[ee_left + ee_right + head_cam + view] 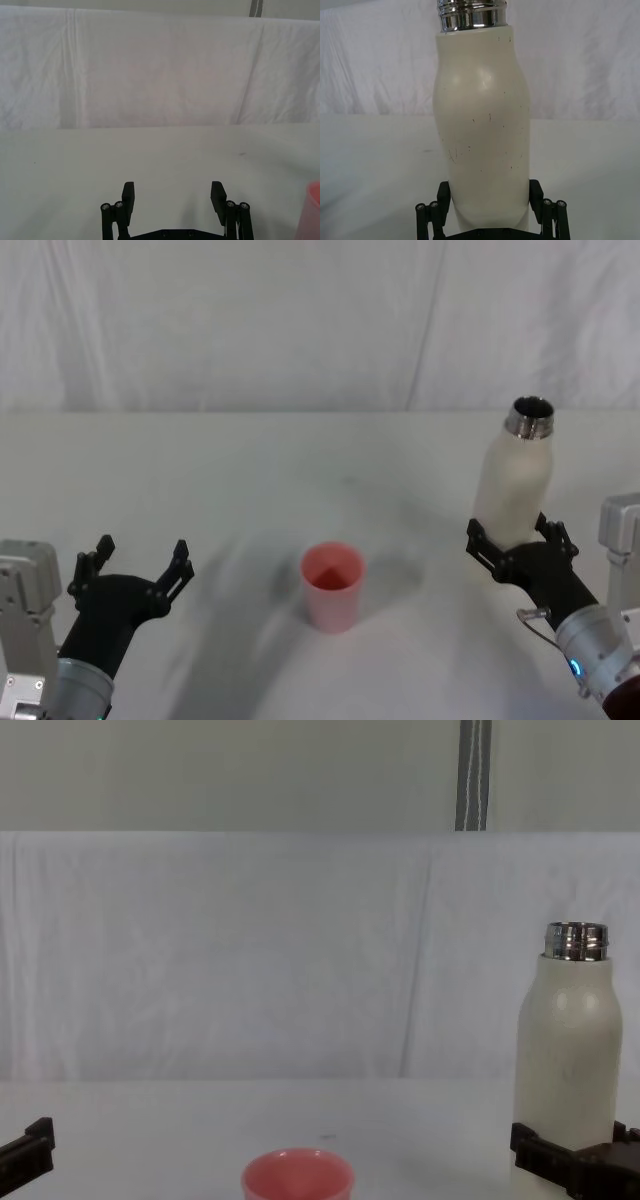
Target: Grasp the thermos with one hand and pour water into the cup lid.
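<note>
Two grippers flank the cup lid near the table's [250,470] front edge: the right gripper [518,545], open, straddles the upright thermos [514,485] low, leaving its neck clear; the left gripper [136,578] idles, jaws spread.

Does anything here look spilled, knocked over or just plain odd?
Nothing stands out. The thermos stands upright, uncapped, with the right end effector around its base. The pink cup lid sits upright, no spill around it. The left end effector is open, apart from both.
</note>
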